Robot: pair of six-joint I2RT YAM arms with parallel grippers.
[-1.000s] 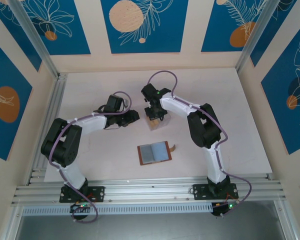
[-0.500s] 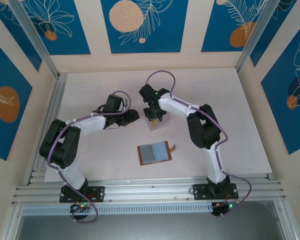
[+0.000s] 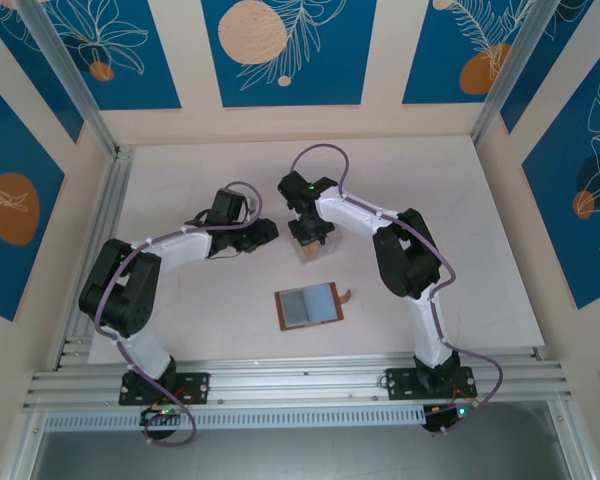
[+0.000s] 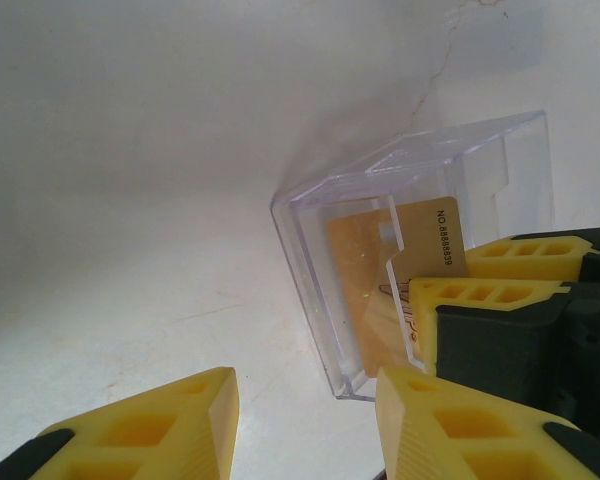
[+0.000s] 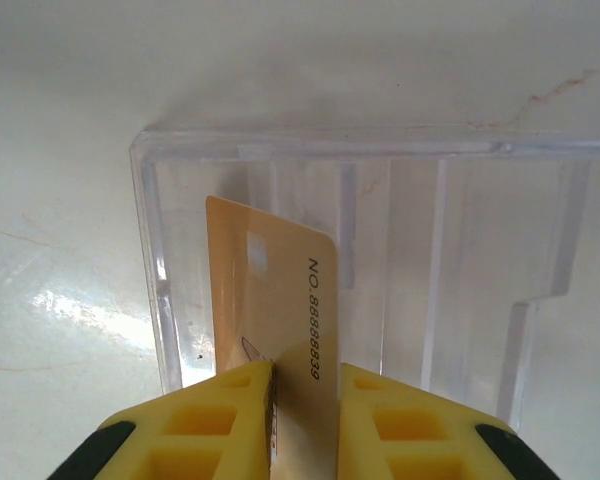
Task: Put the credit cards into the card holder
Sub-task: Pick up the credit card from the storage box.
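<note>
One credit card [image 5: 270,290] is seen. It is thin and gold-tan. A black number is printed along one long edge, and a small pale square is seen near one corner. The card is found inside the clear plastic box [image 5: 380,140], close to one side wall. Its near end is between the jaws of the right gripper [image 5: 305,420], and the two yellow fingers [image 5: 210,420] are not yet closed on its two faces. No more cards are seen in the box.

One card holder [image 3: 310,305] is seen. It is a small brown wallet, laid open and flat on the white table [image 3: 460,200]. Its blue-grey lining is turned up, and a little brown tab [image 3: 347,295] is stuck out at its right side. The wallet is placed closer to the arm bases than the box and is not touched by the box or by either gripper.

One clear box is counted, and two grippers. The left gripper [image 4: 300,430] is held just beside the box. Its jaws are spread apart, and nothing is gripped between them.
</note>
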